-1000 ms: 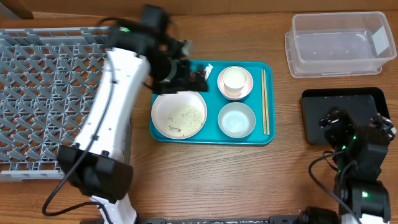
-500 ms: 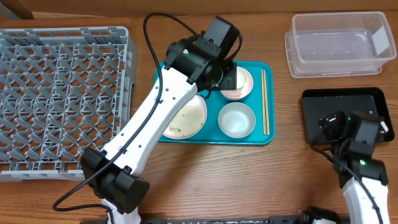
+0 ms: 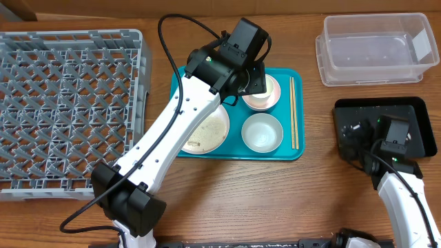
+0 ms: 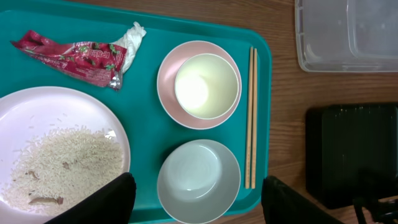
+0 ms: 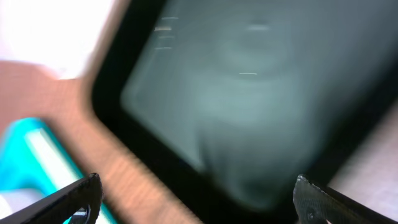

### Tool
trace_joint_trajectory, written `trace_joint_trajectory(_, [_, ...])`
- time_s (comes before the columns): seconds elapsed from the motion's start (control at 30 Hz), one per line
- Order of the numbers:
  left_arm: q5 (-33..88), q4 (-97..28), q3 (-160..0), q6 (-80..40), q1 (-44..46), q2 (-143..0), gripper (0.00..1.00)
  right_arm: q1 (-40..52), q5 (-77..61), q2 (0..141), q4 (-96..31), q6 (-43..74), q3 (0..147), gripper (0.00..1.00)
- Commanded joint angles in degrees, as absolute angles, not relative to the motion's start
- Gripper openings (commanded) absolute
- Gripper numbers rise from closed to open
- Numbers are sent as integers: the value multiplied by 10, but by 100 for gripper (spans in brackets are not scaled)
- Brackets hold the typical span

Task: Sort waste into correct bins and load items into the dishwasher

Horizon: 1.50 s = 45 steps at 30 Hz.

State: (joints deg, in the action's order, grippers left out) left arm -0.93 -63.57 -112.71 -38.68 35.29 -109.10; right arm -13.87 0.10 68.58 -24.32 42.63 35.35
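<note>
My left gripper [image 4: 196, 208] is open and empty, hovering over the teal tray high above the pink bowl. In the overhead view it [image 3: 249, 81] hangs under the wrist. On the tray lie the red wrapper [image 4: 74, 50], the white plate [image 4: 37, 118] with rice crumbs [image 4: 62, 162], the small white cup [image 4: 206, 86] inside the pink bowl [image 4: 166, 93], and the chopsticks [image 4: 250, 118]. My right gripper [image 5: 205, 199] is open and empty over the left part of the black tray [image 3: 413, 117], which is blurred in the right wrist view [image 5: 261, 81].
The clear tub [image 3: 375, 48] stands at the back right, behind the black tray. The grey dish rack [image 3: 69, 103] fills the left side. The teal tray [image 3: 289, 153] sits mid-table. My left arm crosses over the plate [image 3: 207, 131] and hides the wrapper from above.
My left arm swung right from the rack's edge to above the teal tray, then held. My right arm came down over the black tray's left end.
</note>
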Motion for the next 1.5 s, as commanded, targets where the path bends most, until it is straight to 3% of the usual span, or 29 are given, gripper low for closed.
trace_joint_trajectory(0.0, [-20, -636, -1122, -385, 357, -1094, 68, -140, -72, 680, -206, 433, 368, 100])
trace_joint_trajectory(0.33, [-17, -611, -1122, -385, 357, -1151, 50, -140, -61, 680, -164, 433, 368, 100])
trace_joint_trajectory(0.43, [-20, -592, -1122, -372, 357, -1179, 39, -140, -63, 680, -168, 433, 368, 100])
trace_joint_trajectory(0.8, [-136, -528, -1122, -370, 357, -1216, 41, -140, -63, 680, -168, 433, 368, 100])
trace_joint_trajectory(1.07, [-109, -522, -1122, -366, 359, -1262, 43, -140, -63, 680, -168, 433, 368, 100])
trace_joint_trajectory(1.47, [-93, -518, -1122, -369, 364, -1279, 36, -140, -63, 680, -168, 433, 368, 100])
